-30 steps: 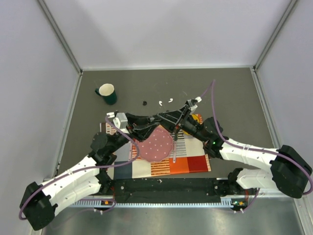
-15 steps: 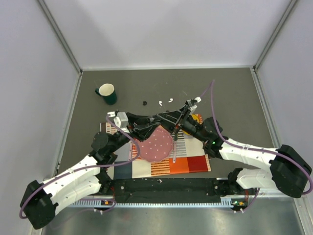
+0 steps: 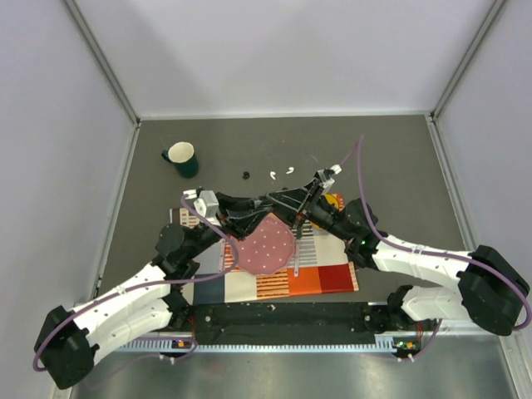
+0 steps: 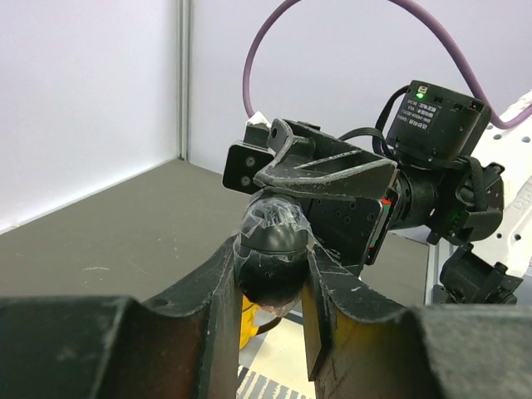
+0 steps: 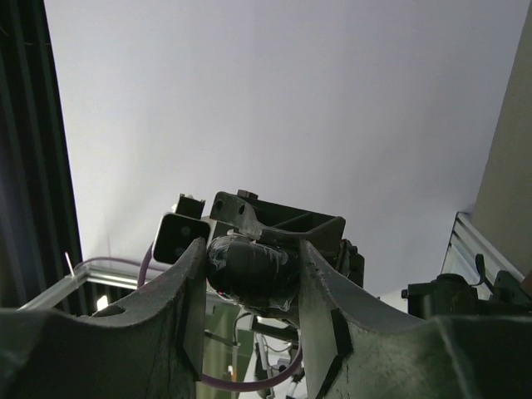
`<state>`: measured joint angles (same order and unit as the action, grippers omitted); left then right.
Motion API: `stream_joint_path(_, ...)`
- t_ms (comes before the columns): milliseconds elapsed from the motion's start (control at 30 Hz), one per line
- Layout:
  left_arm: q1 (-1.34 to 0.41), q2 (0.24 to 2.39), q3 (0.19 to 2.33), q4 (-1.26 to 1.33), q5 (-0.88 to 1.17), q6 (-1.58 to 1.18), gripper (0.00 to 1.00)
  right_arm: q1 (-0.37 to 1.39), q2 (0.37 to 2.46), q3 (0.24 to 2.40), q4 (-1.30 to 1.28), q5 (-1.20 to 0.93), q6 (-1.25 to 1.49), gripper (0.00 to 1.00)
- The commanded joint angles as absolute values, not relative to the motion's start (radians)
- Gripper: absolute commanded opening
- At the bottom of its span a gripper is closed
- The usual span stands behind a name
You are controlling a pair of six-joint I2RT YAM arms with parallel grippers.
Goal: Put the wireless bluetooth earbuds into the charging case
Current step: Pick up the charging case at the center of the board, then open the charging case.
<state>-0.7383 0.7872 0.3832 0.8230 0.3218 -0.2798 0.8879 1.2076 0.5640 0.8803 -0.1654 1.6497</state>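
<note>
Two tiny white earbuds [image 3: 273,174] [image 3: 289,169] lie on the grey table behind the arms. No white charging case shows in any view. A black oval object wrapped in clear film [image 4: 274,258] is held above the cloth between both grippers. It also shows in the right wrist view [image 5: 249,268]. My left gripper [image 4: 274,249] is shut on it from one side. My right gripper [image 5: 251,249] is shut on it from the other. In the top view the two grippers meet, left [image 3: 273,204] and right [image 3: 293,202].
A dark green mug [image 3: 182,159] stands at the back left. A tiny black bit [image 3: 246,174] lies near the earbuds. A striped cloth [image 3: 324,278] under the arms carries a pink dotted disc [image 3: 266,247] and a yellow item [image 3: 334,200].
</note>
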Motion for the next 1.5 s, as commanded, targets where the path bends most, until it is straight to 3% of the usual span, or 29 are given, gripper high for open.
stream_joint_path(0,-0.741,0.773,0.394,0.818,0.327,-0.282,0.01,0.897,1.183,0.609,0.924,-0.190,1.585,0.26)
stream_joint_path(33,-0.741,0.770,0.391,0.824,0.325,-0.282,0.00,0.897,1.174,0.612,0.907,-0.187,1.566,0.38)
stream_joint_path(100,-0.741,0.759,0.384,0.833,0.324,-0.284,0.00,0.897,1.135,0.624,0.836,-0.178,1.504,0.48)
stream_joint_path(200,-0.741,0.752,0.382,0.839,0.362,-0.269,0.00,0.896,1.062,0.638,0.708,-0.140,1.404,0.78)
stream_joint_path(300,-0.741,0.730,0.341,0.916,0.347,-0.265,0.00,0.884,0.964,0.675,0.521,-0.094,1.260,0.91)
stream_joint_path(533,-0.741,0.615,0.226,1.040,0.278,-0.241,0.00,0.879,0.842,0.924,-0.009,-0.067,0.616,0.93)
stream_joint_path(733,-0.741,0.540,0.167,1.104,0.344,-0.250,0.00,0.879,0.906,1.008,-0.261,-0.218,0.362,0.92)
stream_joint_path(1467,-0.741,0.669,0.186,1.167,0.437,-0.281,0.00,0.939,1.046,1.117,-0.235,-0.354,0.351,0.82)
